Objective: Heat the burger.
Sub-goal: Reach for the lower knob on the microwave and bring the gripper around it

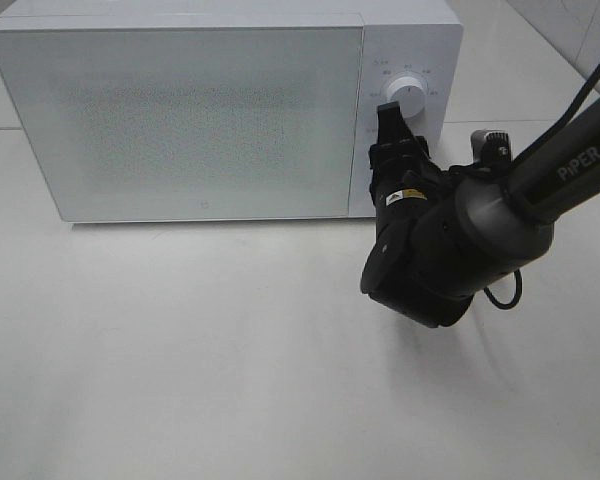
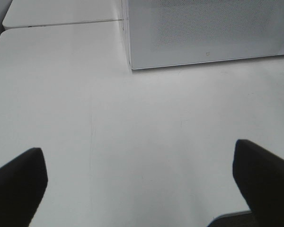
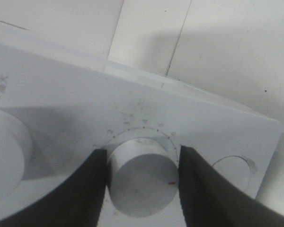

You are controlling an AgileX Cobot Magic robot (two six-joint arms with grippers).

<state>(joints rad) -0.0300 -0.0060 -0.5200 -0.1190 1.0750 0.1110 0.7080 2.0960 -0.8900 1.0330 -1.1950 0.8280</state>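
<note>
White worktop [image 1: 180, 350] carries one microwave [image 1: 180, 120], its door closed. Above the worktop the left gripper [image 2: 139, 161] is held with fingers [image 2: 19, 182] apart, nothing between them. The right gripper [image 3: 142, 158] is clamped on one knob [image 3: 139, 189]; a second knob [image 3: 4, 142] is seen beside it. No burger is seen; perhaps it is hidden behind the door. The smooth knob could be lost or overturned, as only the fingertips grip it.

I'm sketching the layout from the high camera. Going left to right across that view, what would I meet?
Microwave door → upper knob → right arm
</note>
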